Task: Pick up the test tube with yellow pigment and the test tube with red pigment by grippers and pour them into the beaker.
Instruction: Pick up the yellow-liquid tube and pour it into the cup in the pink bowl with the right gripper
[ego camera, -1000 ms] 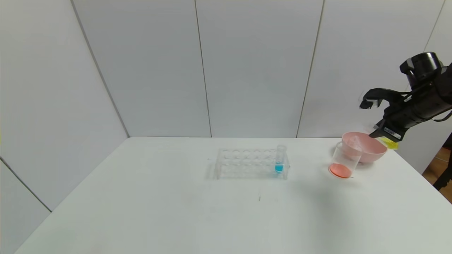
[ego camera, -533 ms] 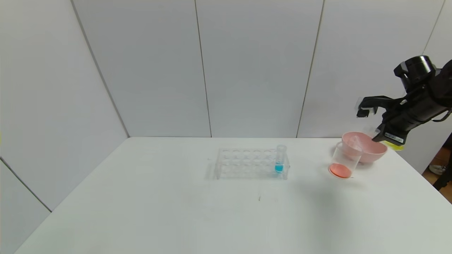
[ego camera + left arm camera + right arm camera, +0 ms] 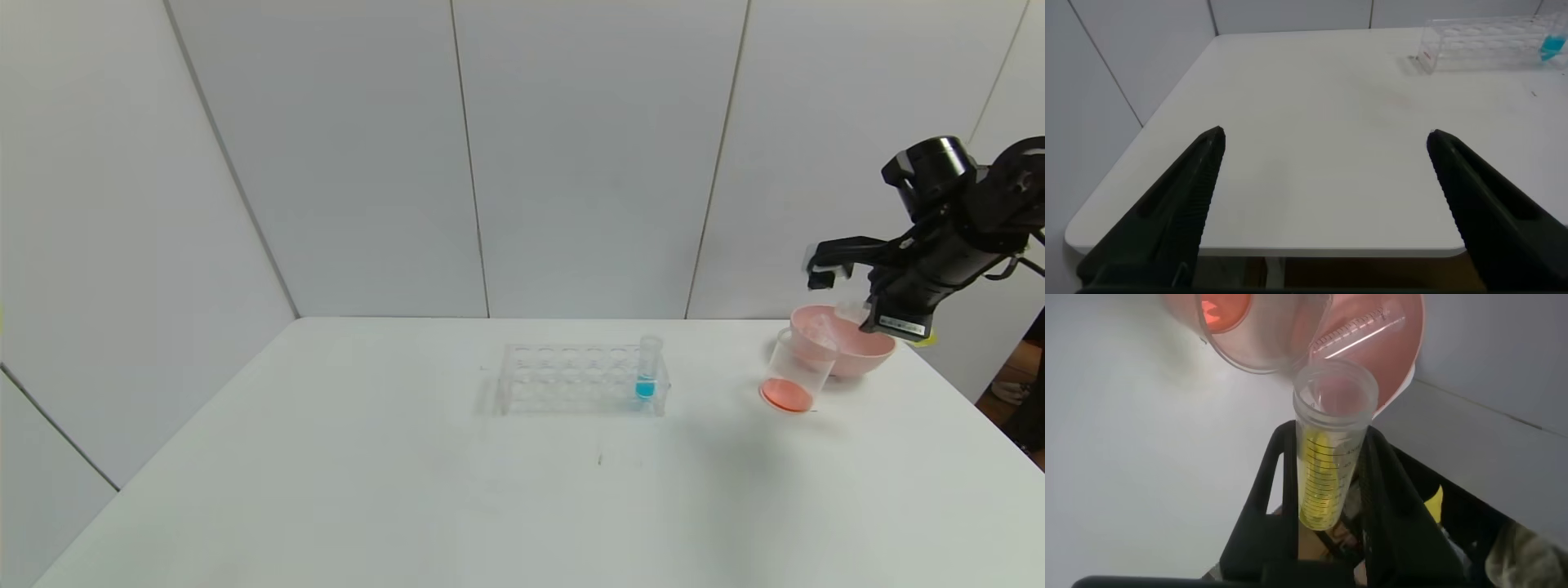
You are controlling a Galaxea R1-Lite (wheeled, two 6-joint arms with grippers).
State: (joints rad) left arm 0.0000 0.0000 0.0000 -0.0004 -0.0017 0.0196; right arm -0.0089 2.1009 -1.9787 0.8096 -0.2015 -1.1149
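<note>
The right pincer (image 3: 1327, 498) is gripping the test tube with yellow pigment (image 3: 1327, 457) above the pink bowl (image 3: 857, 347), near the beaker (image 3: 796, 371). The left pincer (image 3: 1323, 204) is hanging spread apart over the table (image 3: 1315, 147).

The clear plastic test tube with yellow liquid (image 3: 1327, 453) is held tilted over the far right. The small clear beaker (image 3: 796, 371) with red-orange liquid at its bottom stands upright there.

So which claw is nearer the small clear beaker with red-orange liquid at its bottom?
Right. The right claw hangs just above and behind the small clear beaker, holding the clear yellow-pigment test tube. The left claw is far off, over the white table's near left corner.
</note>
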